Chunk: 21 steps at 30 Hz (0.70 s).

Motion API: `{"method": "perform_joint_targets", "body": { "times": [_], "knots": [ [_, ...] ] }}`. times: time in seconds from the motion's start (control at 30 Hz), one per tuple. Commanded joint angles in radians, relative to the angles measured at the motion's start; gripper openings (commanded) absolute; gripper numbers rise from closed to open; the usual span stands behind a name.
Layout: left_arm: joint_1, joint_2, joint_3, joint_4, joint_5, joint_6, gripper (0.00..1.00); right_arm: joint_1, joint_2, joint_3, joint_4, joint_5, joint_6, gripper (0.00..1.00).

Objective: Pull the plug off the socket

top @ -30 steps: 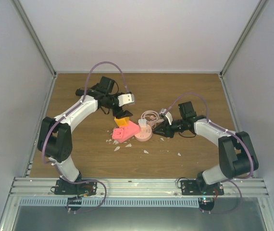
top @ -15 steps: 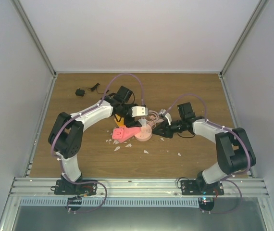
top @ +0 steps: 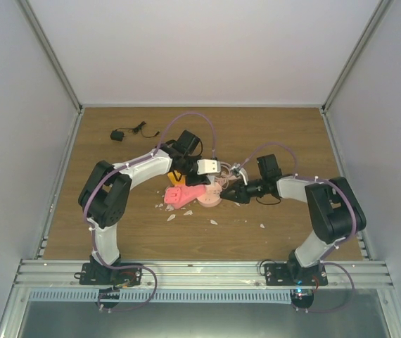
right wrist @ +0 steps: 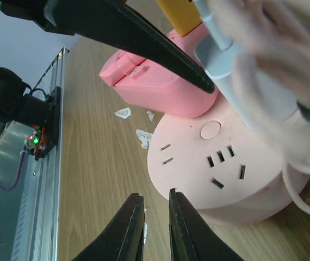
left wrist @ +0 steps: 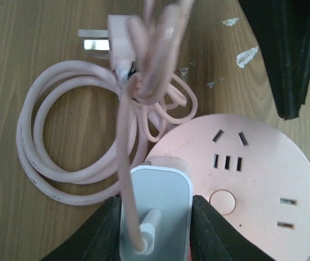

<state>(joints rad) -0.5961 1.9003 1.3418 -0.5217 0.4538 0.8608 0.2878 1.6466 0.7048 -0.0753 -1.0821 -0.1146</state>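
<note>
The socket point(left wrist: 253, 179) is a round pale-pink disc with slot holes, lying flat mid-table point(top: 209, 198) point(right wrist: 220, 163). The plug point(left wrist: 155, 212), a white rounded adapter with a pale-pink cable, stands in the socket's edge point(right wrist: 220, 60). My left gripper point(left wrist: 155, 228) is shut on the plug, one jaw against each side point(top: 212, 183). The plug's cable point(left wrist: 62, 147) lies coiled on the wood behind the socket. My right gripper point(right wrist: 156, 209) is low at the socket's right rim point(top: 227, 191). Its jaws stand a narrow gap apart with nothing between them.
A bright pink block point(top: 183, 196) point(right wrist: 155, 81) touches the socket's left side, with a yellow cube point(top: 175, 181) point(right wrist: 185, 13) behind it. A small black item with a wire point(top: 118, 135) lies at the far left. White flakes point(top: 214, 222) dot the wood.
My left arm swung right from the yellow cube to the socket, and its jaws closed on the plug. My right gripper crept left toward the socket and narrowed.
</note>
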Motion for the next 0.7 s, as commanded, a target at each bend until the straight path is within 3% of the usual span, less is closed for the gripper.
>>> {"method": "perform_joint_targets", "body": {
  "times": [0.0, 0.27, 0.67],
  "knots": [
    [-0.011, 0.017, 0.006, 0.041, -0.026, -0.035, 0.3, 0.006, 0.04, 0.007, 0.061, -0.011, 0.04, 0.15],
    [-0.011, 0.018, 0.003, 0.037, -0.128, -0.111, 0.21, 0.01, 0.088, 0.007, 0.224, 0.023, 0.214, 0.14],
    [-0.016, 0.028, 0.038, 0.023, -0.103, -0.218, 0.21, 0.016, 0.255, 0.075, 0.208, 0.062, 0.292, 0.11]
  ]
}}
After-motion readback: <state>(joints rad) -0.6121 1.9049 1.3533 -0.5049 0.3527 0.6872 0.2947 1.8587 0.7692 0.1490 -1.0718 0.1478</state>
